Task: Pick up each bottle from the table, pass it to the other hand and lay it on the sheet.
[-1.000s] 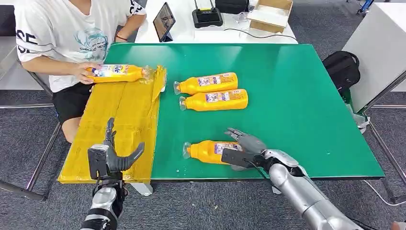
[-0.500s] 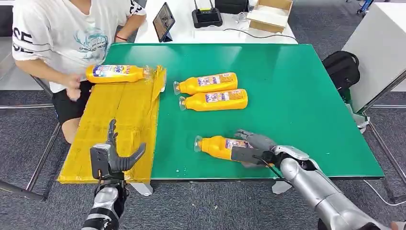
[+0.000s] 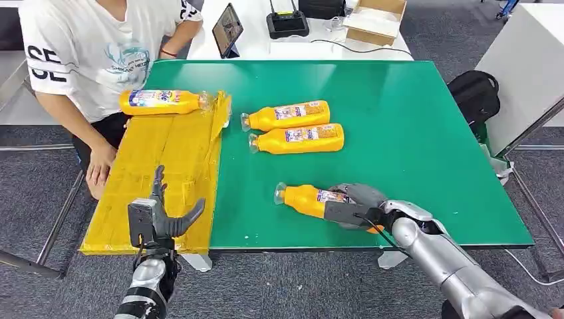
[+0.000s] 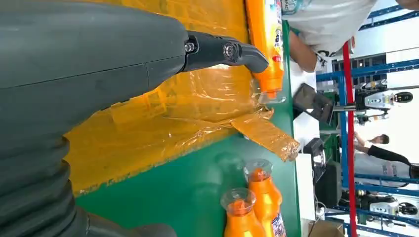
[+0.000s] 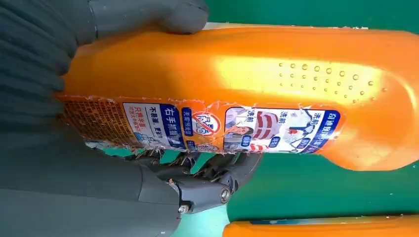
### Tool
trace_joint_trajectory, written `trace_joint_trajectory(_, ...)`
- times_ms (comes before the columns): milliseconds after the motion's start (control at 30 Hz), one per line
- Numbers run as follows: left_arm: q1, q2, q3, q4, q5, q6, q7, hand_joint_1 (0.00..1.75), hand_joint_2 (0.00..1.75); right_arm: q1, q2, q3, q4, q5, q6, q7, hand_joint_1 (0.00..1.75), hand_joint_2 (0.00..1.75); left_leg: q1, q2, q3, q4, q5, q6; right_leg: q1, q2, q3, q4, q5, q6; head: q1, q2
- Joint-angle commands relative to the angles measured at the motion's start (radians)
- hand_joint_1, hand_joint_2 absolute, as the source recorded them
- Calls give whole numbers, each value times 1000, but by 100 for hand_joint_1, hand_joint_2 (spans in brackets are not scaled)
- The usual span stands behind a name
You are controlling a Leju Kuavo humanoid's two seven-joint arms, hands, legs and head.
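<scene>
1. Right hand point(image 3: 356, 206) grips the near bottle point(image 3: 307, 199) at its base end, near the tabletop's point(image 3: 412, 146) front edge. Cap points left, bottle tilted slightly; can't tell whether it is lifted or touching the green surface.
2. Right wrist view: thumb point(image 5: 148, 15) on one side of the orange body point(image 5: 257, 74), dark fingers point(image 5: 207, 182) wrapped under the label side. Firm hold.
3. Left hand point(image 3: 159, 216) is open, fingers spread and pointing up, holding nothing. It hovers over the near end of the yellow sheet point(image 3: 166, 166).
4. Sheet covers the tabletop's left side; its far right corner is crumpled and folded up.
5. One bottle on sheet point(image 3: 163, 102) lies across the far end, cap to the right, by the crumpled corner.
6. Two more bottles lie side by side on the green, mid-tabletop, caps left: far bottle point(image 3: 287, 115) and middle bottle point(image 3: 298, 139), just beside each other, well apart from the held one.
7. Person point(image 3: 100, 46) in white T-shirt sits at the far left corner, one hand point(image 3: 98, 166) hanging just beside the sheet's left edge, not touching any bottle.
8. White desk behind the tabletop carries a tablet point(image 3: 228, 30), black device point(image 3: 287, 23), cardboard box point(image 3: 376, 18). Black backpack point(image 3: 473, 96) on the floor to the right.
</scene>
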Motion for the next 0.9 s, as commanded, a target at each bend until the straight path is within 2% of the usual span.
trace_joint_trajectory(33,-49,5,-18,87,14,1,9,0,175,-12,28,75,109,-13,-15,-1,175,175,0,0,5,-1,-1,1,1,-2,5,-2,-1,-3,0,0)
trace_joint_trajectory(100,-47,6,-20,86,16,2,9,0,175,-1,39,66,108,-20,-29,-8,175,175,1,0,3,-1,-1,1,1,-1,4,-2,0,-2,0,0)
trace_joint_trajectory(200,-34,7,-17,66,20,4,12,0,175,43,83,-2,70,-34,-113,-38,175,175,1,1,5,-2,-1,1,2,-1,6,-2,-1,-3,0,0)
trace_joint_trajectory(300,4,-3,-9,7,20,-4,16,0,175,169,216,-196,-86,-3,-327,-126,175,175,1,3,6,-2,-1,0,2,1,5,-3,0,-4,0,0)
trace_joint_trajectory(367,32,-15,-16,-51,20,-22,30,0,175,253,329,-325,-262,63,-510,-191,175,175,1,3,5,-1,-1,0,2,1,4,-2,0,-3,0,0)
trace_joint_trajectory(467,62,-28,-59,-118,63,-90,69,0,175,319,413,-432,-463,26,-635,-282,175,175,1,5,2,0,-2,0,2,4,0,2,-1,-3,0,0)
trace_joint_trajectory(500,71,-31,-84,-140,86,-117,81,0,175,335,425,-457,-507,13,-658,-312,175,175,1,7,4,0,-4,0,2,5,0,3,-2,-5,0,0)
trace_joint_trajectory(667,102,-28,-193,-227,172,-198,116,0,175,359,464,-523,-551,-39,-745,-434,175,175,1,-3,1,1,-3,1,2,-4,1,3,-5,-4,-1,0)
trace_joint_trajectory(900,109,-21,-222,-249,192,-212,126,0,175,360,470,-534,-556,-47,-768,-462,175,175,1,-4,-1,1,-2,1,1,-4,-1,3,-4,-2,0,0)
